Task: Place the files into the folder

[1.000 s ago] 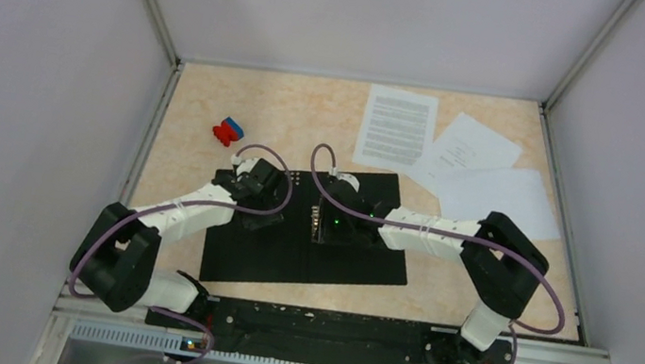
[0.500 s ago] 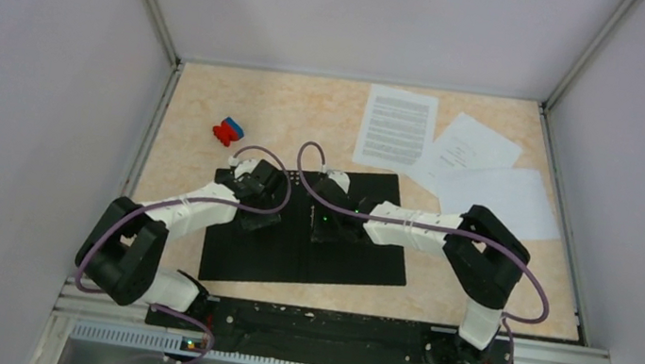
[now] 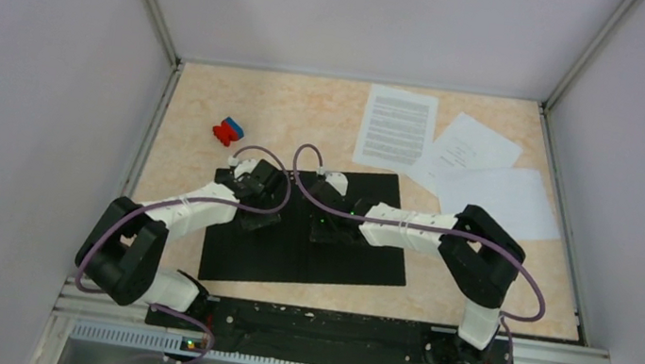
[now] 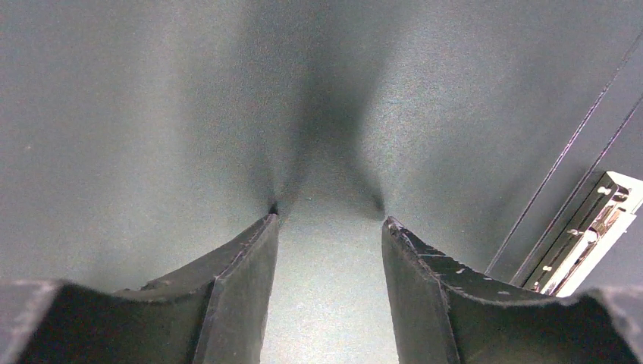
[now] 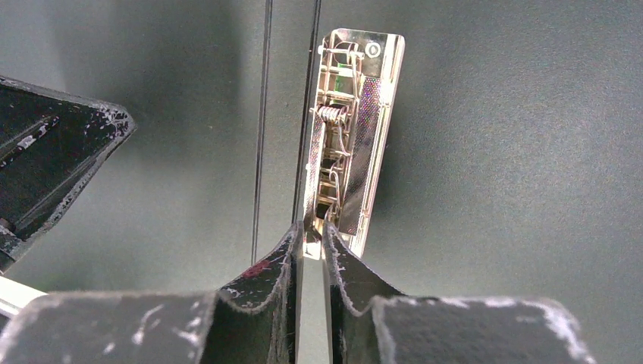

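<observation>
The folder (image 3: pixel 355 263) lies open on the table, black inside up, with its metal spine clip (image 5: pixel 356 114) along the middle. My left gripper (image 3: pixel 259 214) is open, its tips (image 4: pixel 330 220) pressed down on the folder's left half (image 4: pixel 152 114); the clip (image 4: pixel 584 235) shows at its right. My right gripper (image 3: pixel 323 230) is shut on the near end of the clip (image 5: pixel 312 231). The files lie on the table at the back right: a printed sheet (image 3: pixel 395 128) and two nearly blank sheets (image 3: pixel 467 153) (image 3: pixel 499 199), apart from both grippers.
A small red-and-blue block (image 3: pixel 228 132) sits on the table left of the folder's far edge. Grey walls close in the table on three sides. The left gripper's finger (image 5: pixel 53 152) shows at the left of the right wrist view.
My right arm has slid left over the folder, its elbow drawing in, and its gripper now sits at the clip. The left gripper has barely moved.
</observation>
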Robot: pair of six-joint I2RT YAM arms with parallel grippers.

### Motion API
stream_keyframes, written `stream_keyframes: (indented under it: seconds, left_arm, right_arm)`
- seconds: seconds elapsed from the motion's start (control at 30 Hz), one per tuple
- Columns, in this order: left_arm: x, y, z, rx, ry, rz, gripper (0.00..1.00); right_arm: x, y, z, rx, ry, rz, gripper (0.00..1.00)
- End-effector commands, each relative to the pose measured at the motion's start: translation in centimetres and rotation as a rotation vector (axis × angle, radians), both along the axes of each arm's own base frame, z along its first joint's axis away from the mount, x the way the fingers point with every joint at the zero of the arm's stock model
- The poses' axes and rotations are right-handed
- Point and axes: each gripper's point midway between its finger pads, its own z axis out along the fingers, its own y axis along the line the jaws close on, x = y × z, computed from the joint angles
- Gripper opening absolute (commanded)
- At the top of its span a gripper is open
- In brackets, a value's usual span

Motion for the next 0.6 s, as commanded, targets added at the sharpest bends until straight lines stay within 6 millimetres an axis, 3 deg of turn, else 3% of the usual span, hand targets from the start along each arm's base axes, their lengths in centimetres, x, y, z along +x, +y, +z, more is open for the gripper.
stream_keyframes:
  seconds: [0.0, 0.1, 0.37, 0.57]
  left_arm:
    - [0.2, 0.6, -0.5, 0.017, 0.0, 0.015, 0.58]
    - [0.2, 0.7, -0.6, 0.02, 0.003, 0.018, 0.58]
    - [0.4, 1.2, -0.7, 0.031, 0.012, 0.027, 0.58]
    - [0.4, 1.7, -0.9, 0.041, 0.021, 0.033, 0.58]
  right_arm:
    - [-0.1, 0.5, 0.0, -0.009, -0.01, -0.009, 0.11]
    - [-0.2, -0.2, -0.4, -0.038, -0.012, -0.023, 0.0]
    - [-1.2, -2.1, -2.7, -0.092, 0.021, -0.041, 0.0]
    - [-2.3, -4.9, -5.3, -0.165, 0.047, -0.074, 0.0]
